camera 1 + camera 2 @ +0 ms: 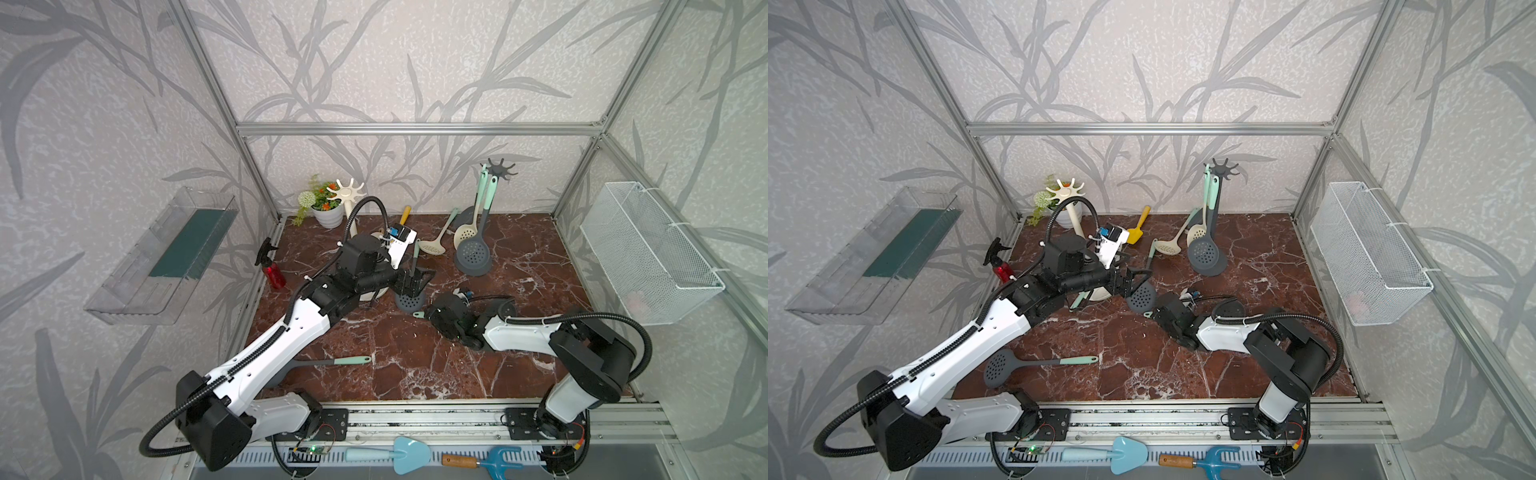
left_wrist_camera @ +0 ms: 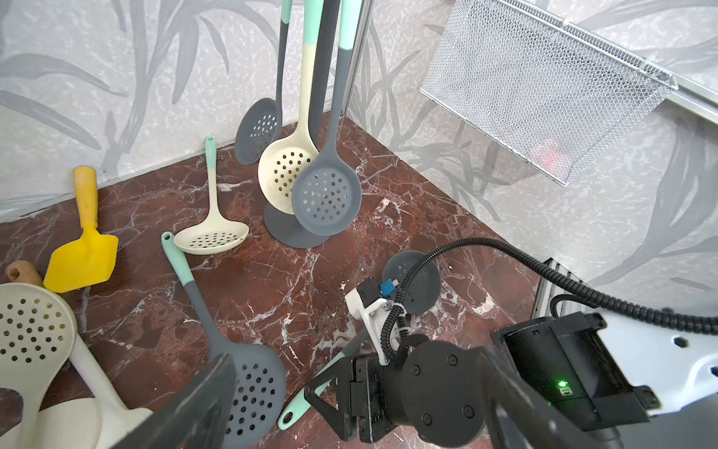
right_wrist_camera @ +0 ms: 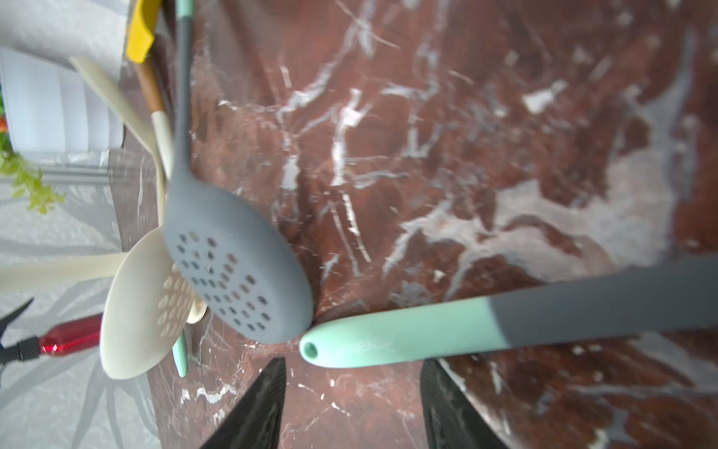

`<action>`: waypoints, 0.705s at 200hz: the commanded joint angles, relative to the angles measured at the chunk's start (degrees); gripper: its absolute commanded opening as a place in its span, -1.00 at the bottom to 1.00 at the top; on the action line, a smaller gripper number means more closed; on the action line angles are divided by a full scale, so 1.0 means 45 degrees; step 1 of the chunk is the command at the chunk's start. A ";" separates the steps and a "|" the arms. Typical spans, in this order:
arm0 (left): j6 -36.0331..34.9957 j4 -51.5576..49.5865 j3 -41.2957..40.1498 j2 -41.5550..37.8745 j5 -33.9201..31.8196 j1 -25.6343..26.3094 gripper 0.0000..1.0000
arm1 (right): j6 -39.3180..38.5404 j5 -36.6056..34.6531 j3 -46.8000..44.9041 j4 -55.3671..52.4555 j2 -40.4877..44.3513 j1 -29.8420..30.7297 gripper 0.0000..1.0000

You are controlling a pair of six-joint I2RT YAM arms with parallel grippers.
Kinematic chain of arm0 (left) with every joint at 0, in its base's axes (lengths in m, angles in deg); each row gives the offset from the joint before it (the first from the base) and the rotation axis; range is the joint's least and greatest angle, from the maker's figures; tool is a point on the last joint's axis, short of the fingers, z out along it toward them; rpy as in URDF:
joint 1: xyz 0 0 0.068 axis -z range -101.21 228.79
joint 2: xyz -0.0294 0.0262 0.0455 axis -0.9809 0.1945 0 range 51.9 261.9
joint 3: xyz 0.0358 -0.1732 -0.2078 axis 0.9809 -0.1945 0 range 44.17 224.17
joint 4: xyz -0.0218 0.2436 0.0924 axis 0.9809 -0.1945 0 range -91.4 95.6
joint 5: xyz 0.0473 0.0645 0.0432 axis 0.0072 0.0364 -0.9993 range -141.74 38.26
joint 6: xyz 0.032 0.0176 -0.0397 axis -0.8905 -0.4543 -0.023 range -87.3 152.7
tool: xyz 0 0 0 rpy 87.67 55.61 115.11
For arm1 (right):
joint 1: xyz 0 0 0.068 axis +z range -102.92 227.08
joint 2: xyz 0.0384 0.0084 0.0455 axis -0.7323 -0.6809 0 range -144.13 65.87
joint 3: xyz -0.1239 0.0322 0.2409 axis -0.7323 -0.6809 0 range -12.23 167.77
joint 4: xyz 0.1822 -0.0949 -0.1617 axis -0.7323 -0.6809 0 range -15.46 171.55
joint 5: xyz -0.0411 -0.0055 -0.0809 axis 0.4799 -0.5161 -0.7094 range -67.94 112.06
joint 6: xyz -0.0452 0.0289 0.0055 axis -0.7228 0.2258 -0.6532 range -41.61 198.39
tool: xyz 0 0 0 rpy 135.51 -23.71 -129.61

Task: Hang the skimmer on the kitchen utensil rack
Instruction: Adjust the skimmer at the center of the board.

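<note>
1. Two fingers of my right gripper [image 3: 352,369] stand apart, gripping nothing
2. Mint-handled skimmer [image 3: 447,334] lies on the table just beyond them, lower centre of frame
3. My left gripper [image 1: 415,282] gapes wide, empty

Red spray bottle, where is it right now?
In both top views the red spray bottle sits at the left edge of the table, between the flower pot at the back and the left arm.

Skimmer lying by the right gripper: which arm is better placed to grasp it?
Right. The right gripper is open with the skimmer's mint handle at its fingertips, and the grey rack is nearer. The left gripper hovers open over another skimmer.
</note>
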 commanded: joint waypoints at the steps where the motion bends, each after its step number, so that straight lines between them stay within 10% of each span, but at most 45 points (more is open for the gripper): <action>1: -0.0369 -0.0290 0.0064 -0.0125 -0.0172 0.0054 0.89 | -0.2501 0.0025 0.0188 -0.1230 0.0973 -0.0156 0.14; 71: -0.0350 -0.0288 0.0083 -0.0031 -0.0115 0.0056 0.89 | -1.3785 0.2289 0.2388 -0.6638 0.2189 -0.0215 0.12; 141: -0.0588 -0.0429 0.0045 -0.0081 -0.0727 0.0051 0.89 | -1.8007 0.2599 0.2148 -0.7008 0.2734 -0.2521 0.12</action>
